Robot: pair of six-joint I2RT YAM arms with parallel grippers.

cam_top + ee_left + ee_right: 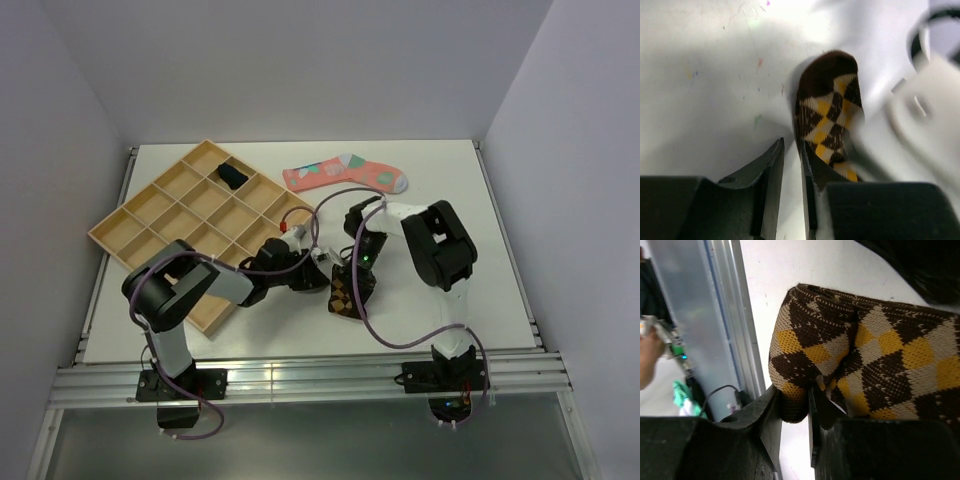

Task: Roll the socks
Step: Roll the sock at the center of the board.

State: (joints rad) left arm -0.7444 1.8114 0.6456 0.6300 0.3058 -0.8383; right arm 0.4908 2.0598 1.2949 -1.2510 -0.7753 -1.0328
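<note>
The brown-and-orange diamond sock point(343, 297) lies partly rolled on the table between the two arms. My right gripper point(793, 390) is shut on a folded edge of this sock point(860, 355), and the fabric bulges above the fingers. My left gripper point(792, 142) is narrowly open just left of the sock point(832, 110), with bare table showing between its fingers. In the top view the left gripper point(322, 262) and the right gripper point(352, 275) are close together over the sock. The pink sock point(345, 175) lies flat at the back. The navy sock point(232, 177) sits in a tray compartment.
A wooden compartment tray point(160, 215) lies on the left half of the table, its near corner under the left arm. The right arm's blurred white link point(925, 115) is close on the right in the left wrist view. The table's metal front rail point(735, 315) runs beside the sock.
</note>
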